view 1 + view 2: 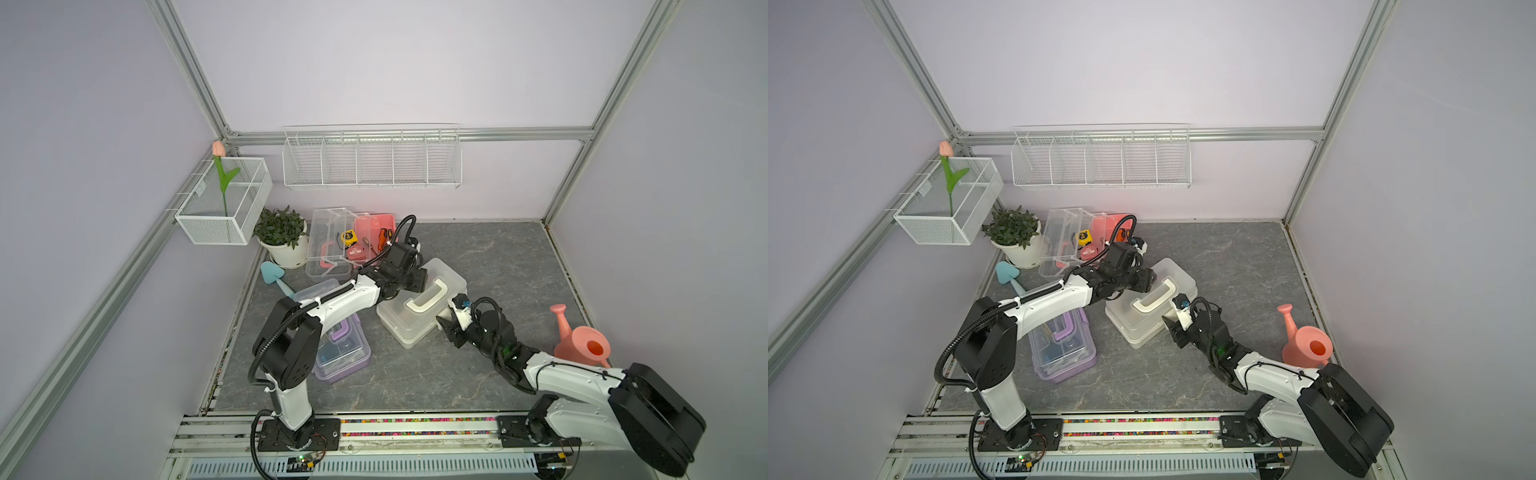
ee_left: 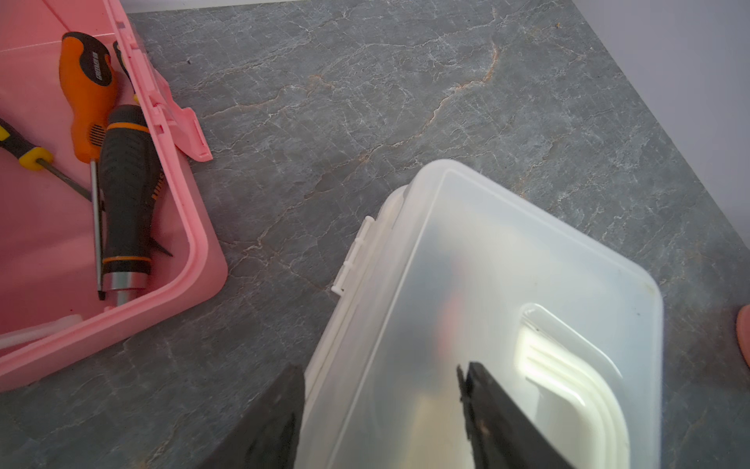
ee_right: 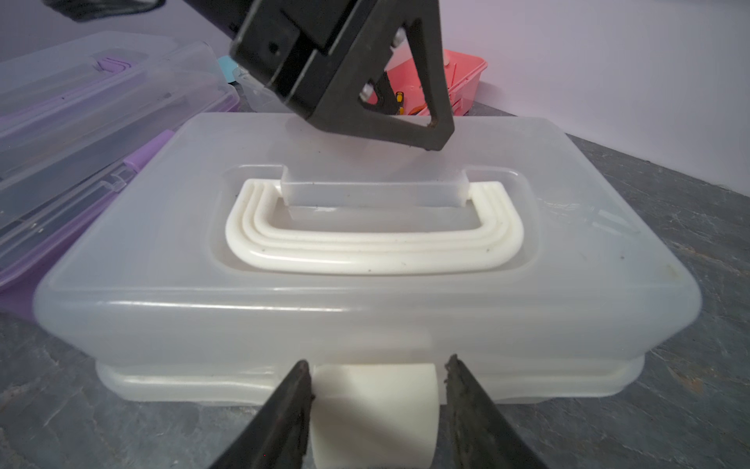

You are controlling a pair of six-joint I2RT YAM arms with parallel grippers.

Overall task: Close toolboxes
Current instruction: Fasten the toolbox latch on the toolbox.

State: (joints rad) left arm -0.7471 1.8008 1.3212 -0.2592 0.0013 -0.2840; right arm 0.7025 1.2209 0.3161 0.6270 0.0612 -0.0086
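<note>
The right arm's jaws stand parted around the white latch flap [image 3: 375, 410], one finger just beside each edge, with no squeeze that shows. The flap juts toward them from under the lid rim and looks not yet snapped home. It belongs to the white toolbox [image 3: 365, 325] directly ahead, which has its lid down and its handle [image 3: 373, 251] folded flat. Across the box, the left arm's jaws, also released, straddle the lid's back edge, one fingertip [image 3: 430, 136] at or just above the lid. The step in hand, I judge, is latching this box. The next move calls for pressing the flap up against the lid front while the lid is kept down. The box's long axis runs crosswise to the right jaws, latch side facing them. Beyond the left jaws, the pink toolbox [image 2: 195, 260] lies open on the worktop [image 2: 406, 101].
</note>
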